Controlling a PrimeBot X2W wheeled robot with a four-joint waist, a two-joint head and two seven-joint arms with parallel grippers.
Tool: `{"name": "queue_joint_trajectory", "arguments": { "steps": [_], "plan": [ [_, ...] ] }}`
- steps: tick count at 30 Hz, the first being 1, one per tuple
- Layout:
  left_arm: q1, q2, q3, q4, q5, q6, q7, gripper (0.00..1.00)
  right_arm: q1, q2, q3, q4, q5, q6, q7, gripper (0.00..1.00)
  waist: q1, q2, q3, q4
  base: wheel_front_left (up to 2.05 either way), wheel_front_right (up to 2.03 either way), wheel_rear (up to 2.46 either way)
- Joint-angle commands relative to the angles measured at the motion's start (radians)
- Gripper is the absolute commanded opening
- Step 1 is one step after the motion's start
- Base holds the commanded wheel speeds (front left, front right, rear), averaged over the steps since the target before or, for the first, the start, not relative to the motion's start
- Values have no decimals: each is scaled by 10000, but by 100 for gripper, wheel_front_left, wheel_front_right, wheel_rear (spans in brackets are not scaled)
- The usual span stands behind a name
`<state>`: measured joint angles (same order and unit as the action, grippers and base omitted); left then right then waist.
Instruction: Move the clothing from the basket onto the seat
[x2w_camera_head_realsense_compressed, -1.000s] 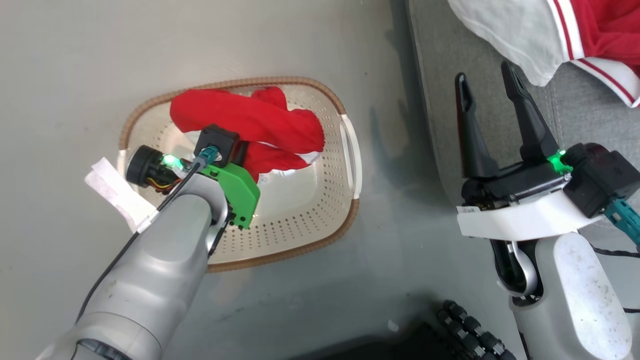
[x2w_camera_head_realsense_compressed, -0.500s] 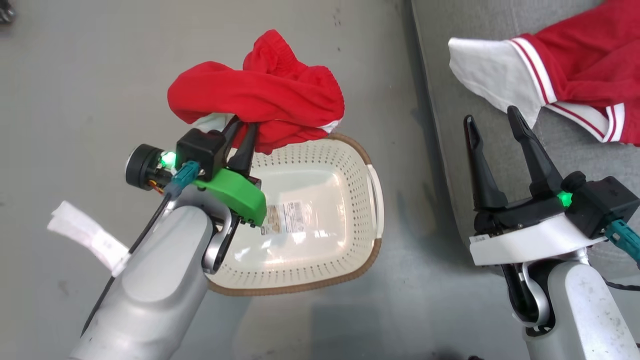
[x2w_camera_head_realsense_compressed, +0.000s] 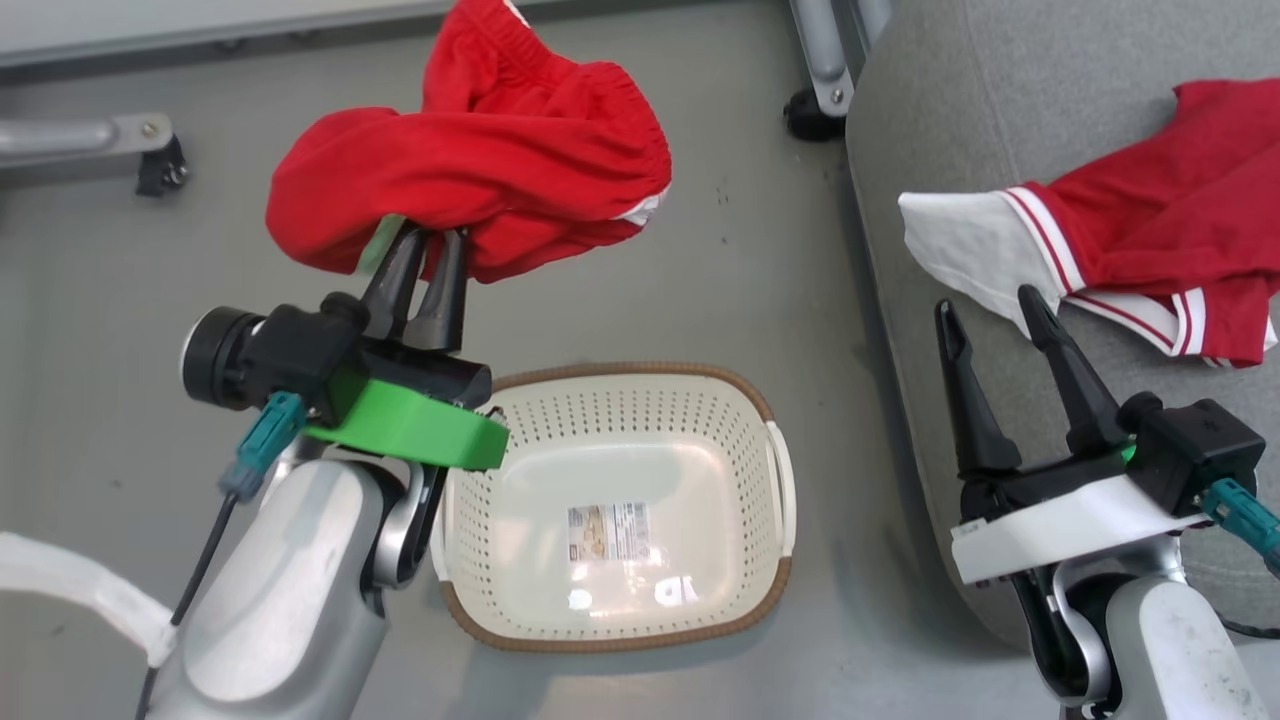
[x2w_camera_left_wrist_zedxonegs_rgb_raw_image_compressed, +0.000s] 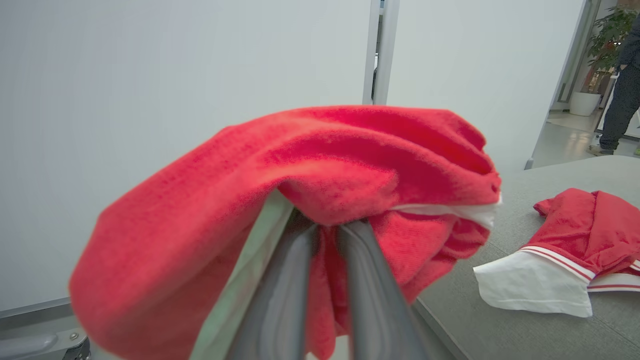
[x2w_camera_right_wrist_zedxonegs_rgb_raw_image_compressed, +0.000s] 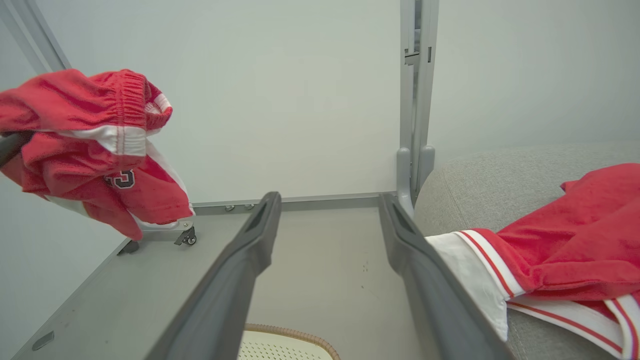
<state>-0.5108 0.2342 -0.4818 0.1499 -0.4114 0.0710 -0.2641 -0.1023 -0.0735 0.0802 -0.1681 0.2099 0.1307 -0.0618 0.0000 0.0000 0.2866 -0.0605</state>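
Note:
My left gripper (x2w_camera_head_realsense_compressed: 425, 245) is shut on the smaller red piece of clothing (x2w_camera_head_realsense_compressed: 480, 170), which hangs bunched in the air over the floor, beyond the basket's far left corner. In the left wrist view the fabric (x2w_camera_left_wrist_zedxonegs_rgb_raw_image_compressed: 325, 165) drapes over both fingers. The cream basket (x2w_camera_head_realsense_compressed: 620, 372) stands on the floor with just a label inside it. The red jersey (x2w_camera_head_realsense_compressed: 1150, 220) with its white sleeve lies on the grey seat (x2w_camera_head_realsense_compressed: 1000, 100). My right gripper (x2w_camera_head_realsense_compressed: 987, 303) is open over the seat's near edge, holding nothing, just short of the sleeve.
A grey frame post on a castor (x2w_camera_head_realsense_compressed: 820, 60) stands by the seat's far corner, and another castor foot (x2w_camera_head_realsense_compressed: 150, 150) is at the far left. Pale wall panels close off the back. A person (x2w_camera_left_wrist_zedxonegs_rgb_raw_image_compressed: 620, 90) stands far off, beyond the seat.
My left gripper has lifted the red piece up out of the basket, leaving the basket bare. The head camera has tilted, so the whole picture shifted. The right gripper stays open.

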Motion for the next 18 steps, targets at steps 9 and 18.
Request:
{"name": "queue_joint_trajectory", "arguments": {
  "steps": [9,18],
  "plan": [
    [1509,276,520,-1667,241,86,-2,0,882,18,53,-91,-68,1,331,100,0,0,-1626,288,0,0,0],
    [2865,486,340,-2480,79,190,48,0,1556,80,193,-163,-33,1,588,100,0,0,-2418,302,0,0,0]
  ]
}}
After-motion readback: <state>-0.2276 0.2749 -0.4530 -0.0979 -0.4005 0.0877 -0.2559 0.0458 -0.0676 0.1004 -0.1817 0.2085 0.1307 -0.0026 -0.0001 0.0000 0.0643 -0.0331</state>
